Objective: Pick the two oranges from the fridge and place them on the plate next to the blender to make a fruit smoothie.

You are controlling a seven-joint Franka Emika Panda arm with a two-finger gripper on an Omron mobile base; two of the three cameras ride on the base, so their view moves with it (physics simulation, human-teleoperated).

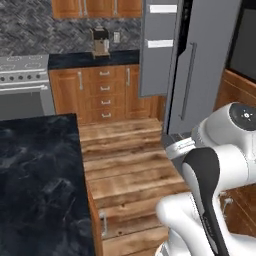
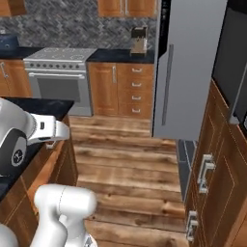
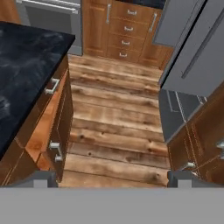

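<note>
Tool (image 3: 113,178) spread wide, empty, aimed down at wooden floor (image 3: 118,118). Fridge (image 3: 197,57) ahead to its right, door ajar. Dark counter (image 3: 26,61) to its left. Oranges not yet picked; whole task remains.

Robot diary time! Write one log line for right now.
gripper: open, holding nothing | fridge: one door ajar | oranges: not picked yet | below gripper: wood floor

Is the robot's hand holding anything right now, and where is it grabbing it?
No, nothing is held. In the hand view the gripper is open, its two fingertips wide apart with only the wooden floor between them.
</note>
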